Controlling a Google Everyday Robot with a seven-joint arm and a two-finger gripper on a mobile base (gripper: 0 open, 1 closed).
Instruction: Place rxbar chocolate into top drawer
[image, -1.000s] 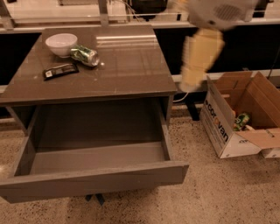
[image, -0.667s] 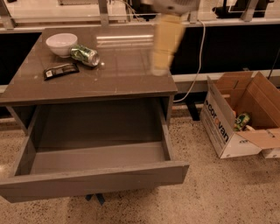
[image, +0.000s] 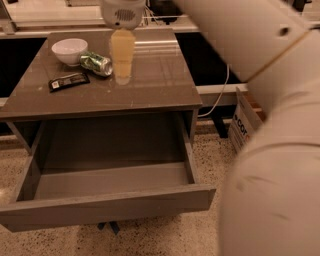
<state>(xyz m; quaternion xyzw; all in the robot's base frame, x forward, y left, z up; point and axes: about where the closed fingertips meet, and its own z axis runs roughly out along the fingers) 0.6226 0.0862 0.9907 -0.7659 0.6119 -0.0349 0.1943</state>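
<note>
The rxbar chocolate, a flat black wrapper with white marks, lies on the left of the brown table top, in front of a white bowl. The top drawer is pulled out wide under the table top, and its inside is bare. My gripper hangs down from the wrist over the middle of the table top, just right of a crushed green can and apart from the rxbar. It holds nothing that I can see.
A white bowl stands at the table's back left. My arm fills the right side of the view and hides most of a white-sided cardboard box on the speckled floor. A dark wall runs behind the table.
The gripper has moved left across the table, from beyond its right edge to over its middle beside the can. The arm now covers the right side of the view. The objects have not moved.
</note>
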